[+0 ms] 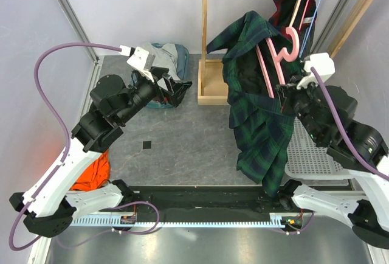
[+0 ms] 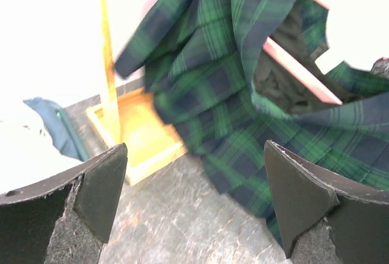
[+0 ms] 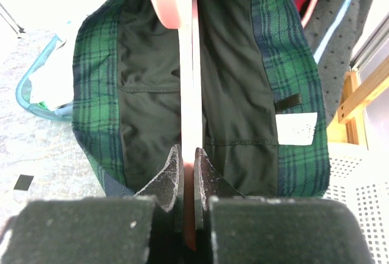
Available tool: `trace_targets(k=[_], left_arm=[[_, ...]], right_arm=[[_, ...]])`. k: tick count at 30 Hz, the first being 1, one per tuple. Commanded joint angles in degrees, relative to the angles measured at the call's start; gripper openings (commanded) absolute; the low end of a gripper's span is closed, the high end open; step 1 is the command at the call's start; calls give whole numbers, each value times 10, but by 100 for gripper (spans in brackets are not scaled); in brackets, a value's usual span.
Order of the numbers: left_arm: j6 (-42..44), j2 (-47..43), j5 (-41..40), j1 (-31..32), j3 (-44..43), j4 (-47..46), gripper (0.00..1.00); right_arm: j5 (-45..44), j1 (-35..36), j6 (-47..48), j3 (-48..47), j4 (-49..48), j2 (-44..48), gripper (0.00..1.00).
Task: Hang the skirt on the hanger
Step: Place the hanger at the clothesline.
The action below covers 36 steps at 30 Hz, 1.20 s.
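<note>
The right gripper [image 3: 187, 154] is pinching the pink hanger [image 3: 190, 81], its fingers pressed together on the flat bar. The green plaid skirt [image 1: 258, 124] is draping over that hanger, held up off the surface [image 1: 182, 148] in front of the wooden rack [image 1: 205, 45]. In the right wrist view the bar is running straight up the middle of the open waist, with black lining [image 3: 152, 93] on either side, so the hanger is sitting inside the garment. Whether the waistband is properly seated on both hanger shoulders is hard to tell from these angles. The skirt's long axis is running from the hanger at the far side down toward the near edge, the hem trailing beside the white basket [image 1: 307, 157] close to the right arm's base. The left gripper [image 2: 196, 145] is hovering with its fingers spread wide and nothing between them, pointing to the right at the skirt, which is hanging apart from it beyond the rack's base. The right arm is nearer but occupied with the hanger. The free left arm would likely be the one reaching rightward to settle the loose fold.
</note>
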<state>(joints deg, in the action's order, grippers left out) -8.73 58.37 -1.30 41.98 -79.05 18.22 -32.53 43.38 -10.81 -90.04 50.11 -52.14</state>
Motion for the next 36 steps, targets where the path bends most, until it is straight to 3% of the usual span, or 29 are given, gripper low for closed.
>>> trace_targets(k=[1, 18, 25, 36], left_arm=[[-22, -10, -33, 2, 11, 16, 99], [-20, -69, -79, 1, 58, 52, 99], [-14, -84, -95, 1, 71, 59, 99], [-5, -84, -112, 1, 70, 63, 99]], right_arm=[[-10, 0, -7, -45, -126, -35, 0], [-59, 0, -52, -114, -277, -197, 0], [7, 1, -90, -116, -310, -229, 0], [-40, 81, -82, -141, -331, -270, 0]])
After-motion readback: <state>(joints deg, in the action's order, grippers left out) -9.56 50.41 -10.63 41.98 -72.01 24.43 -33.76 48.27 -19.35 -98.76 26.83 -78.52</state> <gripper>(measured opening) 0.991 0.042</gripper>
